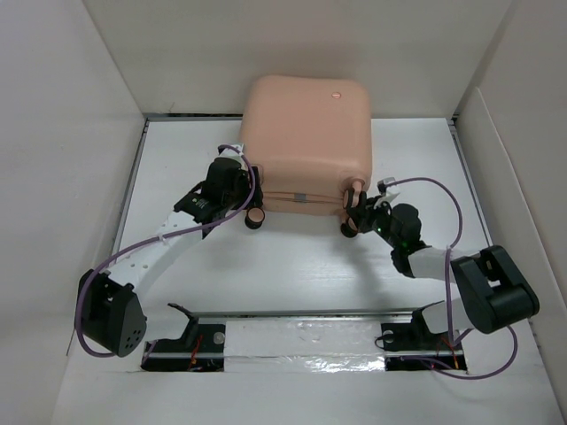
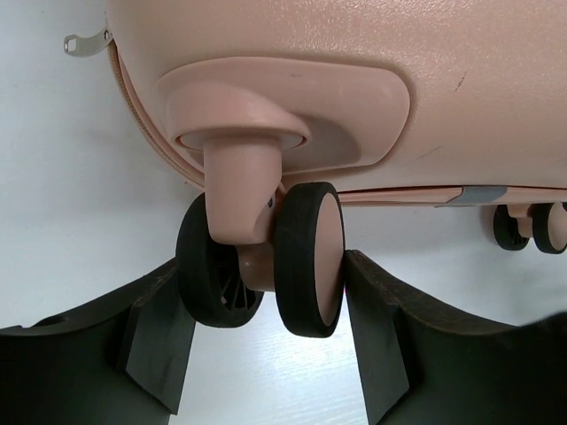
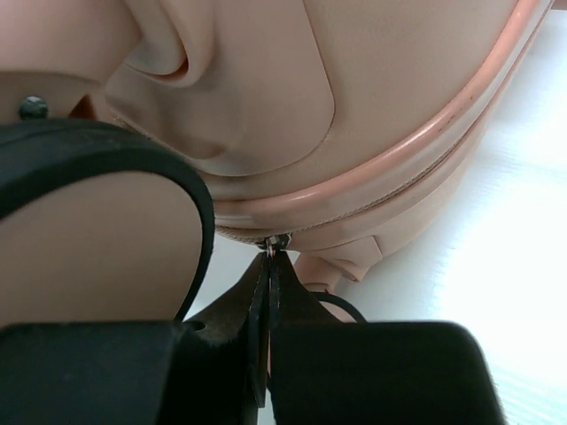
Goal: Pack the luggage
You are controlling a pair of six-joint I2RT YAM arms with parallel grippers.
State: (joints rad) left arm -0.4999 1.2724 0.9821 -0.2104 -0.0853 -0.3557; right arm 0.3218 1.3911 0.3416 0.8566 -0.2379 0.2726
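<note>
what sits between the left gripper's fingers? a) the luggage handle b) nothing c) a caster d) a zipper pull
c: the left wrist view shows a caster under the luggage, with one finger of the left gripper on each side of it.

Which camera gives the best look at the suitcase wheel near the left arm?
Left wrist view: the twin wheel fills the frame between the left tool's fingers. The top view shows it tiny; the right wrist view shows another wheel.
</note>
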